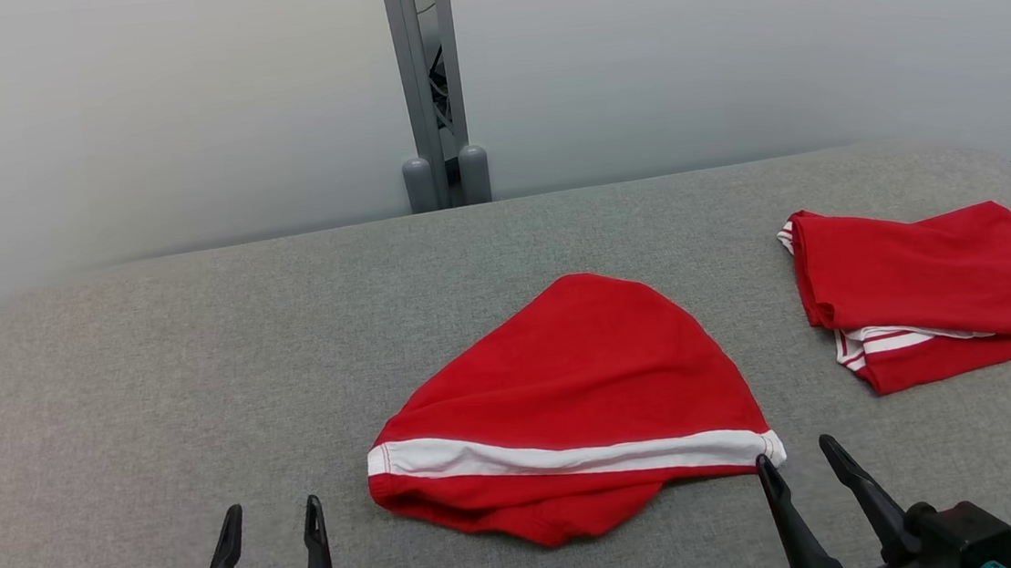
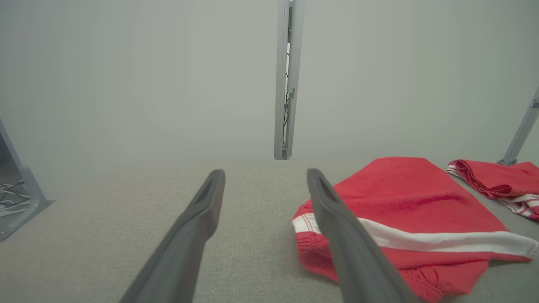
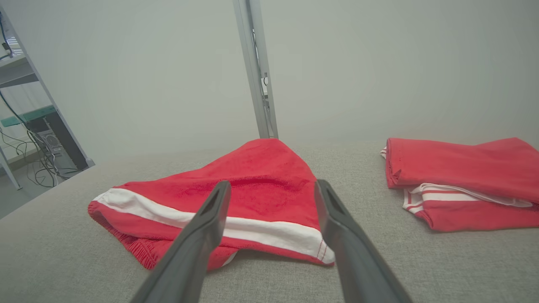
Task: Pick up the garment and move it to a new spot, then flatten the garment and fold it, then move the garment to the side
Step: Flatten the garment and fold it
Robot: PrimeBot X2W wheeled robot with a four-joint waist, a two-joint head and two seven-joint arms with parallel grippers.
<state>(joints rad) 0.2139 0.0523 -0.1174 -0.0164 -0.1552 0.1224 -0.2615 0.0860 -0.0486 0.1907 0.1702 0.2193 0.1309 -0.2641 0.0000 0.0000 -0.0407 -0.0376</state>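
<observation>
Red garment (image 1: pixel 570 388) lies crumpled in a rough cone near the centre of the grey padded table (image 1: pixel 156 369). Its rounded peak points to 12 o'clock, and 1 white band (image 1: pixel 566 453) runs across its near side.

At 7 o'clock in the head view, the left gripper (image 1: pixel 272 507) hovers over bare table. Its 2 fingers are spread wide with nothing between them, and it sits a little apart from the band's left end.

The cloth looks like a soft, light knit, limp enough to sag and swing once lifted (it will not keep any shape by itself). In the left wrist view a gathered hem (image 2: pixel 438 280) bunches under the band, so several layers are stacked there. I judge the stitched band to be the firmest place to pinch, with 1 end at about 8 o'clock of the heap and the other at 4 o'clock. A shallow pinch could catch only the top layer.

At 5 o'clock the right gripper (image 1: pixel 795 453) is just as wide open and holds nothing. Its inner fingertip sits just beside the band's right corner, though I cannot tell whether it touches.

At 3 o'clock, well apart, a folded red garment (image 1: pixel 928 302) rests near the table's edge.
</observation>
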